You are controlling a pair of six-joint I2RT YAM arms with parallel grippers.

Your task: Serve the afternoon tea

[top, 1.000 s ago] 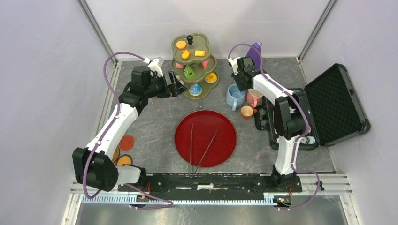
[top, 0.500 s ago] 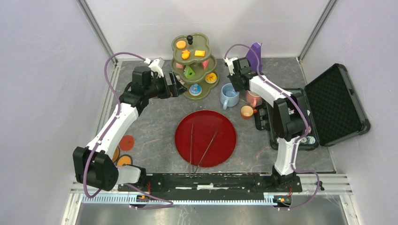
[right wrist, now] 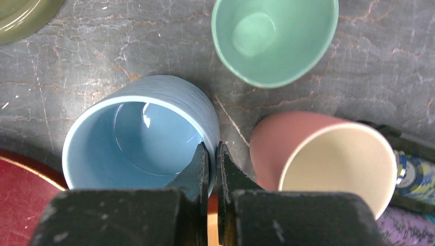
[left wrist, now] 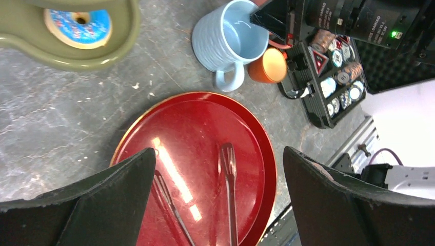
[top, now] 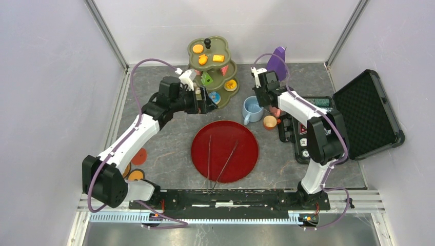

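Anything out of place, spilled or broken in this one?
Nothing is spilled or broken. Two things look foreign to a tea setting: an open case with poker chips on the right, and a purple metronome at the back. The right gripper is shut on the rim of the blue mug.

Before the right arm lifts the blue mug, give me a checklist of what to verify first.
1. Grip: right gripper shut on blue mug rim, one finger inside, one outside: ok.
2. Posture: blue mug upright: ok.
3. Neighbours: pink mug and green mug apart from it: ok.
4. Contact: orange cup touching it: cannot tell.
5. Other arm: left gripper open, away from it: ok.
6. Landing: red tray free: not ok, tongs lie across it.
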